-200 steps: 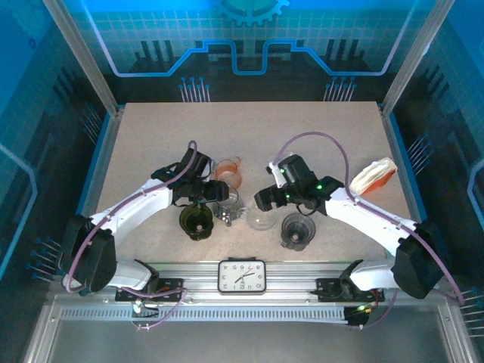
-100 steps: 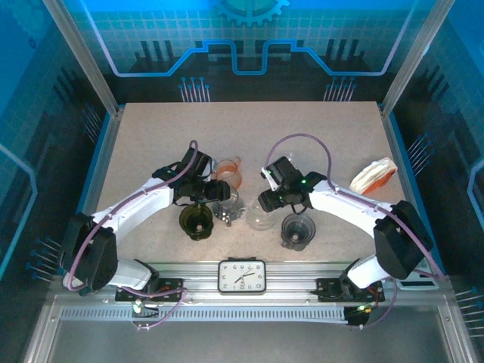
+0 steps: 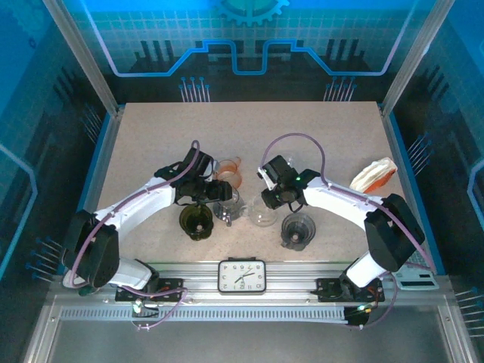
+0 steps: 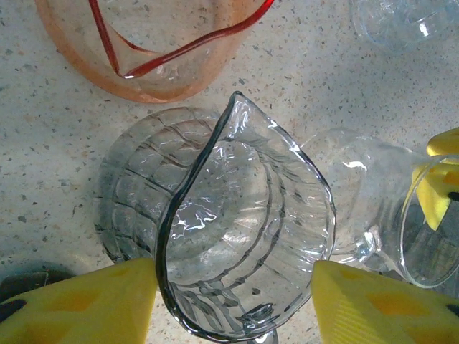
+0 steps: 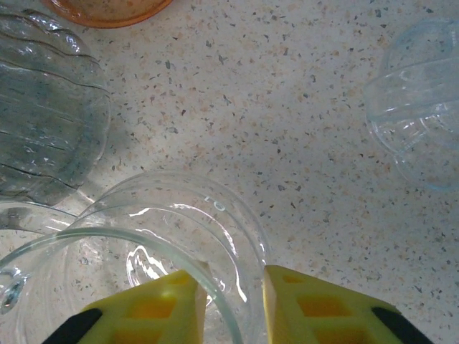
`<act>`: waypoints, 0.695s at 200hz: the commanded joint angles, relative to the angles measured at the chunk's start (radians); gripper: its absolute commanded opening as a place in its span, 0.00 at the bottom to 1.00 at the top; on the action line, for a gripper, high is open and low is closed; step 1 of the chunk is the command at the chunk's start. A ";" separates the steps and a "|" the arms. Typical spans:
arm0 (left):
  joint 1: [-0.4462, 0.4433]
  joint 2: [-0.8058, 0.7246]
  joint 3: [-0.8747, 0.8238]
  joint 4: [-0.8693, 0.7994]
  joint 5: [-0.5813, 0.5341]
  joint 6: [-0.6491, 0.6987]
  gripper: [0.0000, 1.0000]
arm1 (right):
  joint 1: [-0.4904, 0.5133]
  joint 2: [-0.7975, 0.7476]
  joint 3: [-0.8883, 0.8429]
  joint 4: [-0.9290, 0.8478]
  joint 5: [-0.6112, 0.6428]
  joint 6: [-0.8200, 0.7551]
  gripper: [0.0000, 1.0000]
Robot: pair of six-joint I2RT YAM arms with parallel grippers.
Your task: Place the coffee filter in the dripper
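The coffee filter (image 3: 373, 175), white with an orange edge, lies at the table's right side, away from both arms. A clear ribbed dripper (image 4: 244, 236) stands at mid-table between the yellow fingers (image 4: 79, 301) of my left gripper (image 4: 233, 287), which is part open. In the top view that left gripper (image 3: 223, 198) sits beside an orange dripper (image 3: 229, 172). My right gripper (image 5: 235, 294) straddles the wall of a clear glass cup (image 5: 143, 236), one finger inside and one outside, closing on the rim. From above, the right gripper (image 3: 266, 203) is just right of the clear dripper.
A dark green dripper (image 3: 197, 221) and a dark grey dripper (image 3: 295, 229) stand near the front edge. Another clear vessel (image 5: 423, 100) sits to the right of the glass cup. A clock (image 3: 242, 276) lies on the front rail.
The right arm came down to the clear glass cup and its fingers are closing from wide open onto the cup's wall. The left arm and its dripper stayed put.
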 commanded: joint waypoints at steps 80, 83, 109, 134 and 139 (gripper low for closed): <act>-0.067 0.065 0.061 -0.002 0.027 0.011 0.52 | -0.123 0.017 0.037 -0.038 0.107 0.046 0.18; -0.069 0.068 0.064 -0.005 0.026 0.011 0.52 | -0.125 0.017 0.037 -0.040 0.110 0.048 0.18; -0.080 0.077 0.073 -0.013 0.015 0.008 0.51 | -0.142 0.011 0.035 -0.048 0.142 0.056 0.18; -0.089 0.084 0.075 0.002 0.027 0.002 0.51 | -0.162 0.011 0.034 -0.060 0.172 0.060 0.18; -0.092 0.088 0.078 0.003 0.031 0.001 0.51 | -0.166 0.011 0.033 -0.059 0.176 0.063 0.18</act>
